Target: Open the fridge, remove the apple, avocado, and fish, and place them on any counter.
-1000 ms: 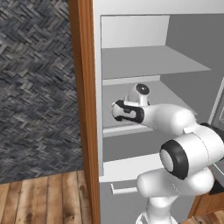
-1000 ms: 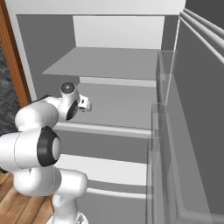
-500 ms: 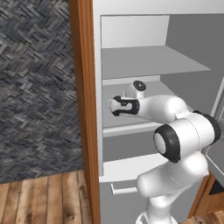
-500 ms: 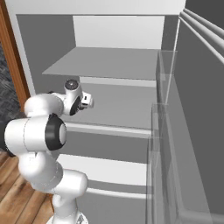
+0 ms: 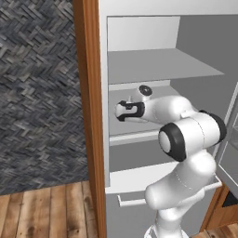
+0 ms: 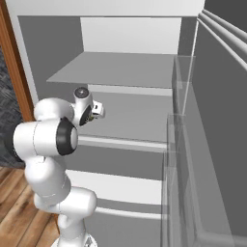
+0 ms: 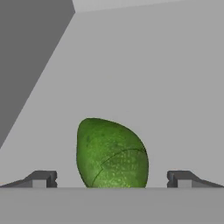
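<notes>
The tool (image 7: 111, 179) stands wide open inside the fridge (image 5: 139, 69), its fingertips (image 7: 43, 178) on either side of the avocado (image 7: 111, 153) without touching it. The avocado lies on the grey middle shelf (image 6: 130, 120), near the fridge's left wall.

The white arm (image 5: 186, 139) is bending at its elbow and reaching forward; the pincer (image 7: 111, 179) is standing wide open, holding nothing.
</notes>
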Tool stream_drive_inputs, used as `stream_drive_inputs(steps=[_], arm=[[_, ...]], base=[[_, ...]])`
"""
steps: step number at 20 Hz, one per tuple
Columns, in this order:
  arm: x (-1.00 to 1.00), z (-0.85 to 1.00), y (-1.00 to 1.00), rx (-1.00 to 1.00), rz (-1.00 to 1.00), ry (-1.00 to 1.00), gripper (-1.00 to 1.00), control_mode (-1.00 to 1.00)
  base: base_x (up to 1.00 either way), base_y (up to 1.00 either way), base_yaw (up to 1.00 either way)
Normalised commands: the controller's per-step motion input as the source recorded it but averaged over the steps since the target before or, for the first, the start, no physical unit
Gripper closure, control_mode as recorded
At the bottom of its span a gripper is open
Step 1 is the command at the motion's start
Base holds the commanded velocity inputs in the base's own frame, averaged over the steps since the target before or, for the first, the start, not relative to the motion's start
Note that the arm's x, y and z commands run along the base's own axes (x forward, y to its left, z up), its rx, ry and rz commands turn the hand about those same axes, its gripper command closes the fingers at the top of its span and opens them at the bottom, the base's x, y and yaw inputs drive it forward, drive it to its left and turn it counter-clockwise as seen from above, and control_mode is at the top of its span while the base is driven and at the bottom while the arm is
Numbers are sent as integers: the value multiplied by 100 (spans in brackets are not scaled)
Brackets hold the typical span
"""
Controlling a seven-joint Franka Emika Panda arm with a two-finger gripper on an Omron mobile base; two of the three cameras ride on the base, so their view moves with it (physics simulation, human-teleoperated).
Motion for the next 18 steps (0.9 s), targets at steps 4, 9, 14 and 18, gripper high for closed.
stream_drive_inputs(steps=[4,9,14,18], arm=[[8,-27,5,0,0,0,-100,-100],[7,-24,4,0,0,0,-100,-100],[15,-15,0,0,0,0,100,-100],[11,-1,0,0,0,1,100,-100]], base=[[0,0,0],[0,0,0],[0,0,0],[0,0,0]])
